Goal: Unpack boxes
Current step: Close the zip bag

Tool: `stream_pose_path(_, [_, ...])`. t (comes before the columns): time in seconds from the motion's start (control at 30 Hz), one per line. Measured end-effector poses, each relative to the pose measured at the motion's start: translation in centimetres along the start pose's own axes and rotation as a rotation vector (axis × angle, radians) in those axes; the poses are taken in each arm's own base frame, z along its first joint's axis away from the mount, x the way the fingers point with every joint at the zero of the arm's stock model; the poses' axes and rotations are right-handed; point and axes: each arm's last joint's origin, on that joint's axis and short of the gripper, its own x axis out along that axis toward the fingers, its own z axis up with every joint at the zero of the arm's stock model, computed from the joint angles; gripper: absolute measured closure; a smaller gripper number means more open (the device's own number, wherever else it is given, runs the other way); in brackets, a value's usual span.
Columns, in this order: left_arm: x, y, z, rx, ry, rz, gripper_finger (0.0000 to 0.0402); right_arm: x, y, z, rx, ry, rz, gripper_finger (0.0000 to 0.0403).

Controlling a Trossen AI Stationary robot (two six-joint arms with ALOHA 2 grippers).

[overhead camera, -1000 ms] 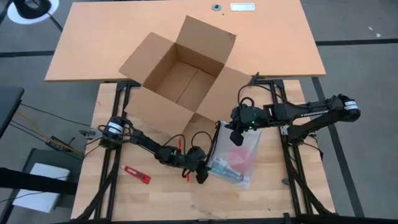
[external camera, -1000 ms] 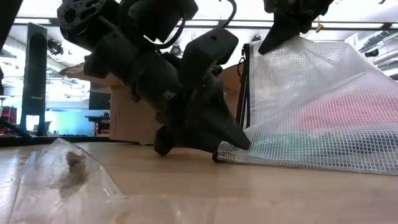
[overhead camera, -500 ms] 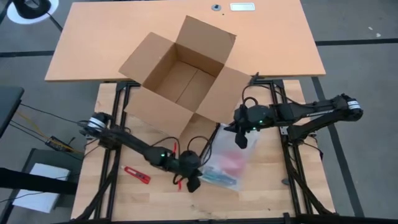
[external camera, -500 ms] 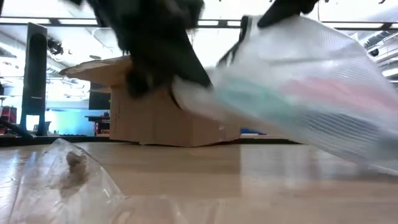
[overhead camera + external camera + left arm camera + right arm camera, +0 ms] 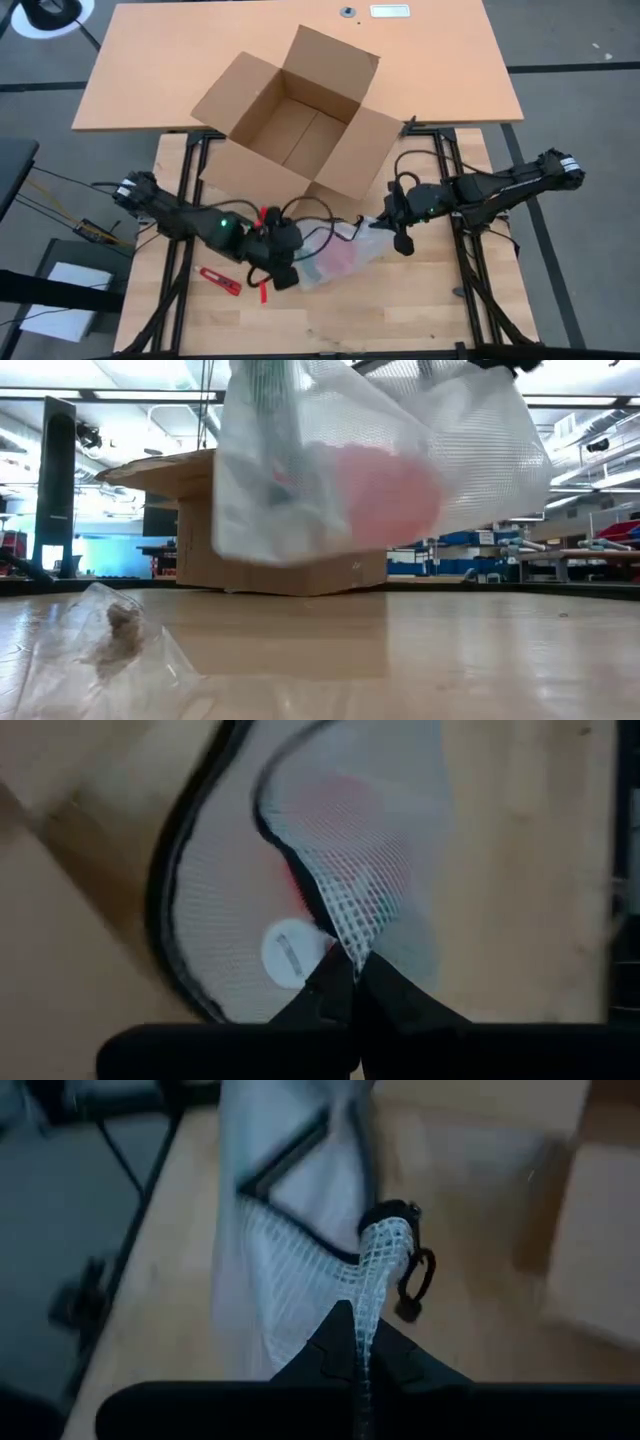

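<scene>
mesh bag (image 5: 370, 460): top cut off by low view's upper edge, contents only a blurred pink and green smear | carton (image 5: 270, 530): middle hidden behind mesh bag | clear wrapper (image 5: 100, 650) below mesh bag: contents unreadable

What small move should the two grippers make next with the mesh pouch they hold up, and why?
Probably keep it held up and move it a little toward the cardboard box. The left gripper and right gripper are each shut on an edge of the mesh pouch, which hangs clear of the tabletop in the low view, still outside the open box.
</scene>
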Motion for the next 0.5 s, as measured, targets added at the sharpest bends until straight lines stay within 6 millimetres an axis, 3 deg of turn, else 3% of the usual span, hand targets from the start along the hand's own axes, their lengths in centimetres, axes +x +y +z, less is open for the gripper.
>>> stream_pose_path(0.27, [-0.3, 3.6, 2.8, 0.087, -0.011, 0.105, 0.0397, 0.0, -0.8, -0.8, -0.047, -0.03, -0.242, 0.0401])
stream_pose_path(0.5, [0.6, 5.4, 2.9, 0.153, 0.064, 0.179, 0.0397, 1.1, -1.8, -0.4, -0.054, -0.045, -0.362, 0.0392])
